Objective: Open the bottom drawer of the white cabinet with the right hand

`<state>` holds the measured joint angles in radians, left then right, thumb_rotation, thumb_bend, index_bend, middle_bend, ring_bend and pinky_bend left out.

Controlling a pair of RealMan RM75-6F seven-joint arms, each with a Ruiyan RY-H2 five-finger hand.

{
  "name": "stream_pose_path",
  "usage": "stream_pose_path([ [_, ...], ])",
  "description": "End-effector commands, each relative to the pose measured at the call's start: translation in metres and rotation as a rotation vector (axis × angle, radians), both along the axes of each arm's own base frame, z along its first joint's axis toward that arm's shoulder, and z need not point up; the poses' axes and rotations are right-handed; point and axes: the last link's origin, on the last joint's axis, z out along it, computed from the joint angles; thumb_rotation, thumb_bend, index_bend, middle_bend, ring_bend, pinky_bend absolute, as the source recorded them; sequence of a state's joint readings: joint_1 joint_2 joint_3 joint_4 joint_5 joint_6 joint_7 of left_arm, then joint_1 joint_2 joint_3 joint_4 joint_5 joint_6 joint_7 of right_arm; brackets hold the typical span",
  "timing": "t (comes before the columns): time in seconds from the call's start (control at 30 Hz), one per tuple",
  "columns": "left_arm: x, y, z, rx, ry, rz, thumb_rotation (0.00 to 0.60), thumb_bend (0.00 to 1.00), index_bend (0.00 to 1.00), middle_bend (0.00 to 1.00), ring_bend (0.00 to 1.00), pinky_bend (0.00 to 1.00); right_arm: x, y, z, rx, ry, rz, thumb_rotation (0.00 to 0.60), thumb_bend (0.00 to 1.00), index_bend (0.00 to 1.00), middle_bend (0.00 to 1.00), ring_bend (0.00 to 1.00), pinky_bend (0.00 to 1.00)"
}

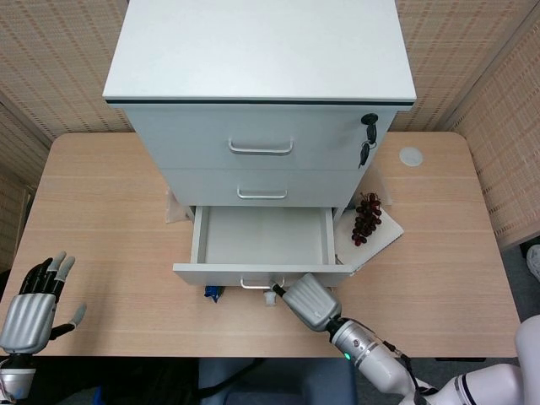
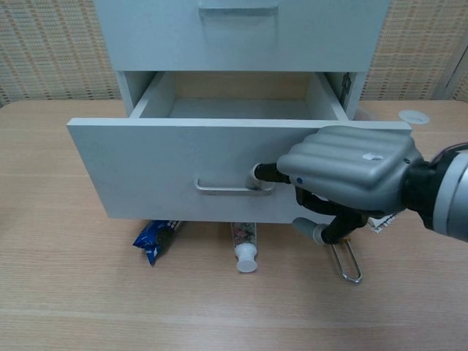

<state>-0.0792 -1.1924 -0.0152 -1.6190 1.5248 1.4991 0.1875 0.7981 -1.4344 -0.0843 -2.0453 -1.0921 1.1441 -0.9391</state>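
Observation:
The white cabinet (image 1: 261,76) stands at the back of the table. Its bottom drawer (image 1: 261,240) is pulled far out and looks empty inside (image 2: 241,108). My right hand (image 2: 344,179) is at the drawer front, its fingers hooked on the right end of the metal handle (image 2: 227,186); in the head view the right hand (image 1: 308,301) sits just below the drawer's front edge. My left hand (image 1: 34,304) rests at the table's near left corner, fingers spread, holding nothing.
Under the drawer front lie a blue snack packet (image 2: 150,239), a tube (image 2: 245,245) and a brass padlock (image 2: 347,259). Dark grapes (image 1: 366,218) on a white notebook (image 1: 380,236) sit right of the cabinet. A white disc (image 1: 410,156) lies at the back right.

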Motion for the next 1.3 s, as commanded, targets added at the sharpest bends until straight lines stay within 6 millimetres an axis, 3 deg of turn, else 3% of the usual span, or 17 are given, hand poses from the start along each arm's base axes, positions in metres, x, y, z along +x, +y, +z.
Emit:
stream_pose_path([
  [0.03, 0.0, 0.0, 0.0, 0.0, 0.0, 0.0, 0.6, 0.31, 0.03, 0.0, 0.0, 0.09, 0.0, 0.004, 0.001, 0.005, -0.001, 0.004, 0.6, 0.43, 0.18, 0.87, 0.92, 0.9],
  [0.47, 0.001, -0.002, 0.003, 0.01, 0.001, -0.001, 0.6, 0.31, 0.03, 0.0, 0.0, 0.09, 0.003, 0.018, 0.011, -0.008, -0.047, 0.042, 0.6, 0.43, 0.18, 0.87, 0.92, 0.9],
  [0.63, 0.002, -0.002, 0.004, 0.016, 0.0, -0.004, 0.6, 0.31, 0.03, 0.0, 0.0, 0.09, 0.005, 0.026, 0.038, -0.074, -0.145, 0.05, 0.6, 0.43, 0.18, 0.84, 0.9, 0.9],
  [0.8, 0.002, -0.002, 0.005, 0.018, -0.003, -0.004, 0.6, 0.31, 0.03, 0.0, 0.0, 0.09, -0.004, 0.03, 0.08, -0.222, -0.26, 0.057, 0.6, 0.43, 0.18, 0.81, 0.85, 0.9],
  [1.03, 0.003, 0.0, 0.003, 0.017, -0.009, -0.007, 0.6, 0.31, 0.03, 0.0, 0.0, 0.09, -0.048, 0.031, 0.131, -0.451, -0.299, -0.052, 0.6, 0.43, 0.18, 0.72, 0.75, 0.85],
  [1.3, 0.005, 0.002, 0.002, 0.022, -0.017, -0.011, 0.6, 0.31, 0.03, 0.0, 0.0, 0.09, -0.125, 0.041, 0.16, -0.591, -0.203, -0.293, 0.6, 0.36, 0.18, 0.43, 0.42, 0.56],
])
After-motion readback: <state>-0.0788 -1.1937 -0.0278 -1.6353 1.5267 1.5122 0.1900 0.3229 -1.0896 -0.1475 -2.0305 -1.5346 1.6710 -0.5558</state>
